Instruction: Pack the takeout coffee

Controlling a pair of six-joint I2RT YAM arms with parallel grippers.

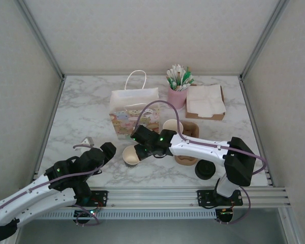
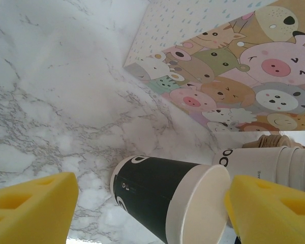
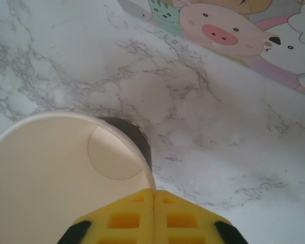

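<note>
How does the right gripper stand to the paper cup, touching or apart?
Touching. In the right wrist view the paper cup has its rim running straight into the seam of the shut right gripper, no gap.

**Cup** (image 2: 152,198), dark wall, held upright by its rim: white mark near the base, a rounded loop like a "D" or "O". A second curved white stroke sits lower on the same wall. The rest turns out of sight, so no whole word can be read.

**Stack** (image 2: 267,165) of cream cups, just beside it: two black rounded characters, reading "OO", at its left edge. The remainder is cut off.
</note>
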